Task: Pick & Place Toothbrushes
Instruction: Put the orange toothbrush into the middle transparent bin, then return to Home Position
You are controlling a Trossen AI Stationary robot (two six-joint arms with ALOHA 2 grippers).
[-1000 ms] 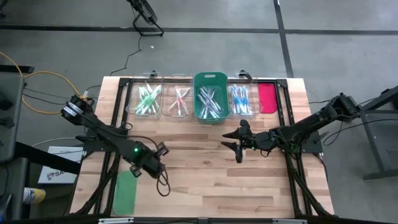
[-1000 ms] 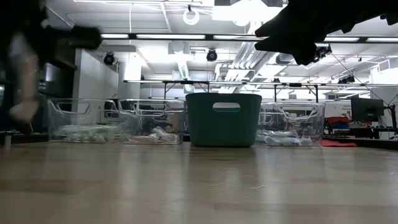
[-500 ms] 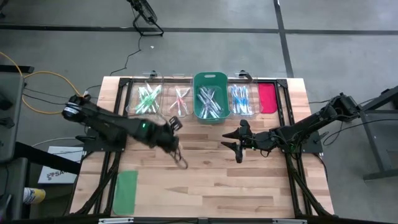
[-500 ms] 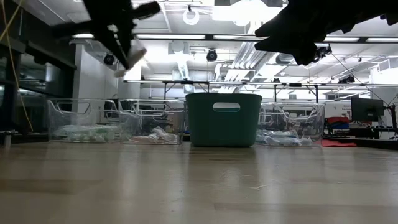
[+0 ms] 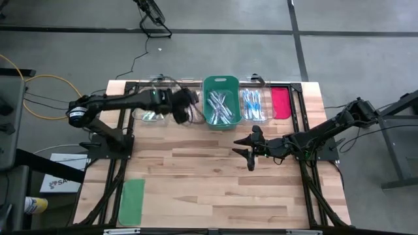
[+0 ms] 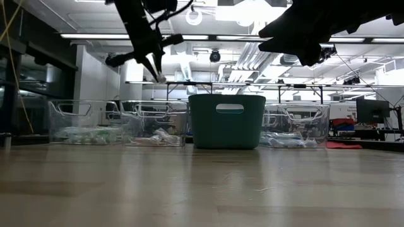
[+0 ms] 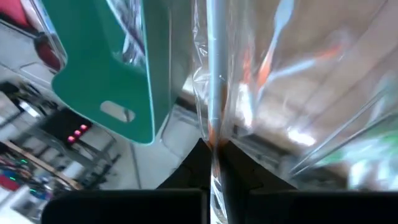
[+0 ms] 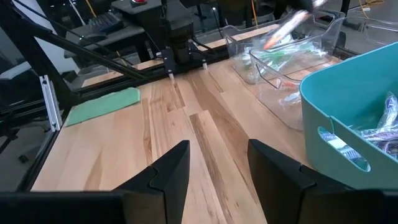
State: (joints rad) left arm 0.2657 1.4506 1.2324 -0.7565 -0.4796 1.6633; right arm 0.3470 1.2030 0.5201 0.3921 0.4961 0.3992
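Note:
My left gripper (image 5: 186,108) hangs over the clear bin of red-accented toothbrushes (image 5: 189,112) at the far edge, shut on one wrapped toothbrush (image 7: 216,74) with an orange-red accent. In line with that bin stand a clear bin of green toothbrushes (image 5: 154,104), a teal bin (image 5: 221,91) with several mixed toothbrushes, and a clear bin of blue ones (image 5: 253,104). My right gripper (image 5: 243,147) waits open above mid-table on the right, holding nothing. My left gripper pinches the wrapped toothbrush near one end (image 7: 214,134) between its two fingers. The rest of it runs out past the fingertips, in line with them. The fingers (image 6: 153,66) slant down toward the far edge, and the brush is lifted clear above the bins.
A flat green lid (image 5: 132,201) lies near the front left corner. A red-pink lid (image 5: 281,102) lies at the far right beside the blue bin. Bare wood spans the middle and front of the table (image 5: 215,189).
My left gripper has risen from beside the green lid and swung across the table toward the far edge. It rolled its wrist on the way and now hangs over the clear bins. It has stayed shut, carrying the toothbrush clear of the table.

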